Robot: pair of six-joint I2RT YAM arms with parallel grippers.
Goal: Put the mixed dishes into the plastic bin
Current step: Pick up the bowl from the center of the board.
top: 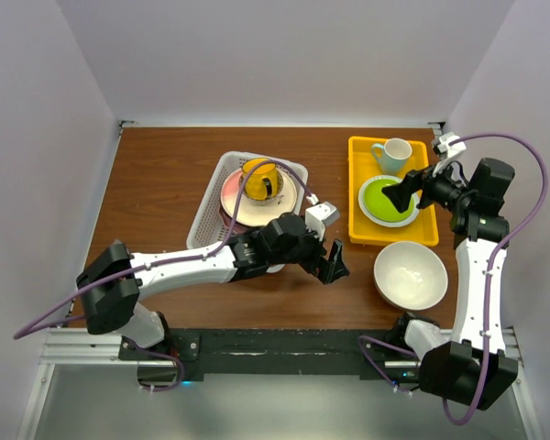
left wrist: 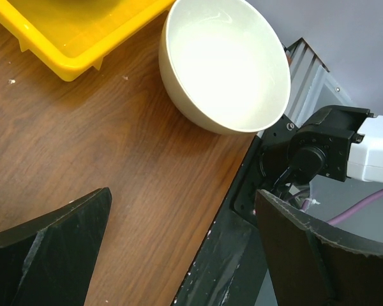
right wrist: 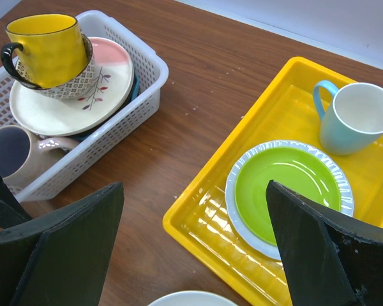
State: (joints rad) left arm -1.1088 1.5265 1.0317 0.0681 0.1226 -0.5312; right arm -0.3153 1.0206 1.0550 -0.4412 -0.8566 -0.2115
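From above, a white plastic bin (top: 209, 209) sits on the brown wooden worktop (top: 165, 174), left of centre, holding a pink-and-cream plate (top: 247, 209) with a yellow mug (top: 259, 179) on top. The left arm reaches across in front of the bin, and the left gripper (top: 335, 266) hangs released over bare wood between the bin and a large cream bowl (top: 410, 274), which stands on the worktop near the right front, outside the bin. Behind the bowl, a yellow tray (top: 359, 229) carries a green plate (top: 380, 203) and a light blue mug (top: 394, 156); the right gripper (top: 405, 194) hovers over the green plate with its jaws apart and nothing in them. The left wrist view looks down between two widely spread black fingers (left wrist: 51, 255) at bare wood; the large cream bowl (left wrist: 226, 64) stands upright and empty just beyond, close to a corner of the yellow tray (left wrist: 70, 38) and to the worktop's edge. The right wrist view shows its own fingers (right wrist: 325, 255) spread wide and empty above the gap between bin and tray. In the plastic bin (right wrist: 115, 121) the yellow mug (right wrist: 48, 48) sits in a small patterned bowl (right wrist: 76, 83) on the pink-and-cream plate, with darker plate edges showing beneath, and a beige mug (right wrist: 19, 153) lies at the bin's near end
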